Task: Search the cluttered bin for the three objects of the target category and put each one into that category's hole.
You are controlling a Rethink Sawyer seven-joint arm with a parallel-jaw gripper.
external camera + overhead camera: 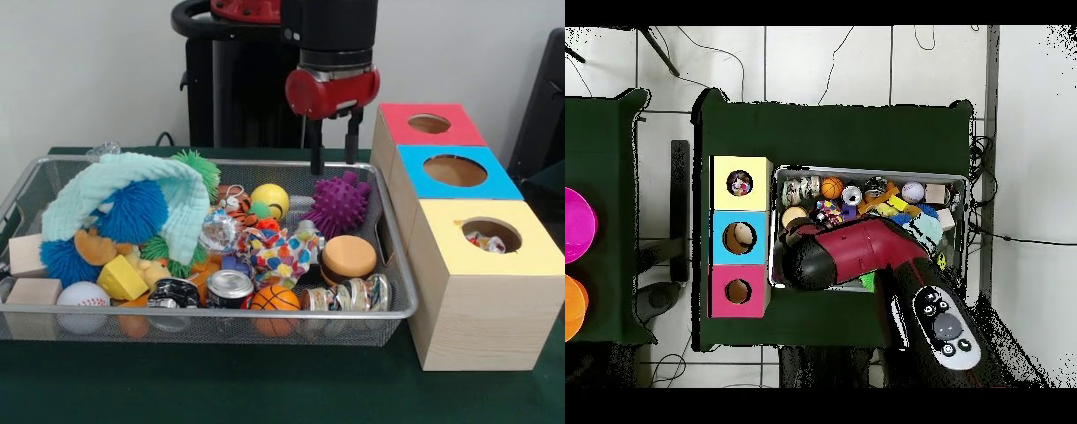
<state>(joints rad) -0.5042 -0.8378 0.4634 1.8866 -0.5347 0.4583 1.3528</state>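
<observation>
The wire-mesh bin is full of toys; in the overhead view my arm covers much of it. One white polka-dot cloth piece lies in the bin's middle, also seen from overhead. Another polka-dot piece shows inside the round hole of the yellow-topped box, whose hole also shows from overhead. I see no third piece. My gripper hangs open and empty over the bin's far right, just above a purple spiky ball.
A blue-topped box and a red-topped box stand behind the yellow one. A mint-green cloth drapes over blue spiky balls at the left. A burger toy, basketball, can and baseball lie near the front.
</observation>
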